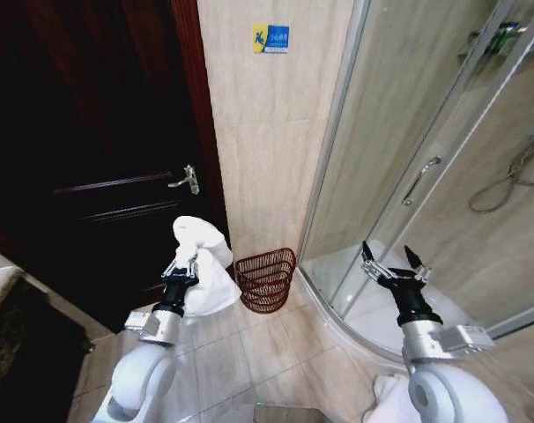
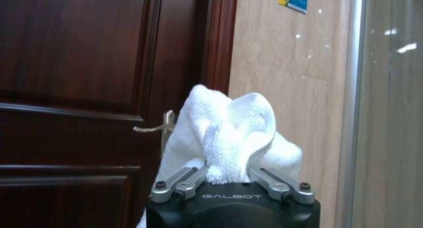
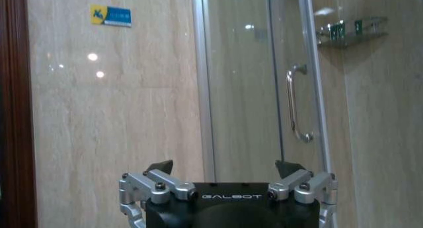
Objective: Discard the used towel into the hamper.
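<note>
- And here we are in the bathroom: the left gripper (image 1: 184,264) is clamped on the white towel (image 1: 205,264), holding it up in front of the dark wooden door (image 1: 91,159).
- From the left wrist view the towel (image 2: 228,136) bunches up in soft folds above the fingers (image 2: 182,181), which pinch a gathered wad of cloth between them.
- It looks a light, limp load: terry cloth that sags and drapes, with loose tails hanging down past the wrist. No risk of breaking, little risk of slipping, but the hanging ends could snag on a rim.
- The grip on a bunched middle seems sound to me; a hold nearer one corner would let more cloth trail.
- The hamper (image 1: 267,280), a reddish-brown open wire basket, stands on the tiled floor against the beige wall, just beside the shower enclosure (image 1: 408,176) and a little to the right of the towel.
- Through the open weave I can make out nothing inside it; it looks empty, though the bottom is hard to read.
- The towel hangs beside the rim, not over the mouth, so the drop is not yet done.
- The right gripper (image 1: 395,261) waits over by the shower glass, jaws spread wide with nothing between them; the right wrist view confirms the gap.
</note>
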Tool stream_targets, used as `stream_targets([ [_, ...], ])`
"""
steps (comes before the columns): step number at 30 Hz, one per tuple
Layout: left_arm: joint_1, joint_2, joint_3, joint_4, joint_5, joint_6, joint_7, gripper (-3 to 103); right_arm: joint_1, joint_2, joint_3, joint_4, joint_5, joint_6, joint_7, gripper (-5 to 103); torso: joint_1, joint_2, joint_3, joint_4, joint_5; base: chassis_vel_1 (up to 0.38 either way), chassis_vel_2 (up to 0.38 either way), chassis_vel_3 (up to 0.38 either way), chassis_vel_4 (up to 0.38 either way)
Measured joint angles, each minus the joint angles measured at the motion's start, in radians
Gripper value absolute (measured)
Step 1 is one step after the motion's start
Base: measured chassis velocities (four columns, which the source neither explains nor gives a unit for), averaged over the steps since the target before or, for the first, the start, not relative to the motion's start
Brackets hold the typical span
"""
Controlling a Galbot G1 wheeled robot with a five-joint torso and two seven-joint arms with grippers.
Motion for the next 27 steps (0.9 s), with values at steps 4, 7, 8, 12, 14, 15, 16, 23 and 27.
stream_targets([
  [4, -0.007, 0.000, 0.001, 0.005, -0.001, 0.003, -0.004, 11, -0.006, 0.001, -0.001, -0.008, -0.001, 0.003, 0.001, 100, -0.012, -0.024, -0.012, 0.0000, 0.0000, 0.000, 0.000, 0.000, 0.000],
  [7, -0.010, -0.001, 0.001, 0.007, -0.001, 0.004, -0.004, 11, -0.007, 0.002, 0.000, -0.011, -0.004, 0.004, -0.002, 100, -0.017, -0.037, -0.020, 0.0000, 0.0000, 0.000, 0.000, 0.000, 0.000],
  [8, -0.010, -0.002, 0.002, 0.007, -0.001, 0.005, -0.003, 11, -0.005, 0.002, 0.000, -0.013, -0.009, 0.003, -0.001, 100, -0.021, -0.046, -0.025, 0.0000, 0.0001, 0.000, 0.000, 0.000, 0.000],
  [12, -0.009, -0.003, 0.001, 0.005, 0.000, 0.006, -0.001, 11, -0.002, -0.002, 0.000, -0.015, -0.013, -0.008, -0.001, 100, -0.031, -0.067, -0.036, 0.0001, 0.0000, 0.000, 0.000, 0.000, 0.000],
  [14, -0.009, -0.003, -0.001, 0.004, 0.000, 0.006, -0.001, 11, -0.002, -0.003, 0.000, -0.015, -0.014, -0.009, -0.001, 100, -0.037, -0.079, -0.043, 0.0000, 0.0000, 0.000, 0.000, 0.000, 0.000],
  [15, -0.009, -0.003, -0.001, 0.004, 0.000, 0.006, -0.001, 11, -0.002, -0.003, 0.000, -0.015, -0.014, -0.009, -0.001, 100, -0.037, -0.079, -0.043, 0.0000, 0.0000, 0.000, 0.000, 0.000, 0.000],
  [16, -0.009, -0.003, -0.002, 0.004, 0.000, 0.005, -0.001, 11, -0.001, -0.003, -0.001, -0.015, -0.014, -0.009, -0.001, 100, -0.040, -0.088, -0.048, 0.0000, 0.0000, 0.000, 0.000, 0.000, 0.000],
  [23, -0.010, -0.001, -0.003, 0.000, -0.001, 0.005, -0.001, 11, -0.002, -0.004, -0.002, -0.015, -0.016, -0.008, -0.001, 100, -0.055, -0.121, -0.066, 0.0000, 0.0000, -0.011, 0.011, 0.007, -0.015],
  [27, -0.006, 0.000, -0.003, -0.004, -0.001, 0.005, 0.000, 11, -0.005, 0.000, -0.002, -0.018, -0.017, 0.002, -0.001, 100, -0.064, -0.143, -0.078, 0.0000, 0.0001, -0.052, 0.050, 0.050, -0.041],
])
